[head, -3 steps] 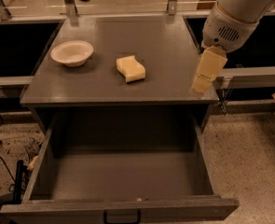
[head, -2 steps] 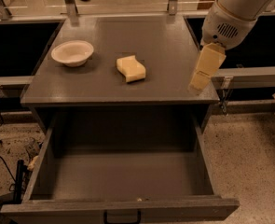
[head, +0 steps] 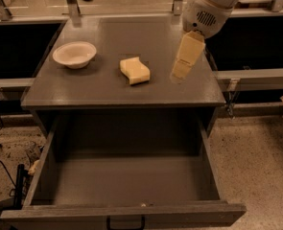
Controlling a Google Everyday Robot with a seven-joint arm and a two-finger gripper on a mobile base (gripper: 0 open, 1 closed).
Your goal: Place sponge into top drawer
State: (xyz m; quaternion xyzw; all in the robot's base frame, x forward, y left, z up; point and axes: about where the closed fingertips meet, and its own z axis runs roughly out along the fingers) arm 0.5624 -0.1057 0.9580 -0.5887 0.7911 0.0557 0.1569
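Observation:
The pale yellow sponge (head: pixel 135 70) with wavy sides lies on the grey cabinet top (head: pixel 122 92), near the middle. My gripper (head: pixel 179 72) hangs from the white arm at the upper right, its pale yellow fingers pointing down over the cabinet top, to the right of the sponge and apart from it. The top drawer (head: pixel 126 186) stands pulled out wide below the cabinet top, dark grey and with nothing inside, its small black handle (head: pixel 125 223) at the front edge.
A cream round bowl (head: pixel 74 54) sits on the left part of the cabinet top. Metal rails and posts run behind and beside the cabinet. Cables lie on the speckled floor at the left.
My gripper has moved left across the cabinet top, from near the right edge toward the sponge. The sponge, bowl and drawer have not moved.

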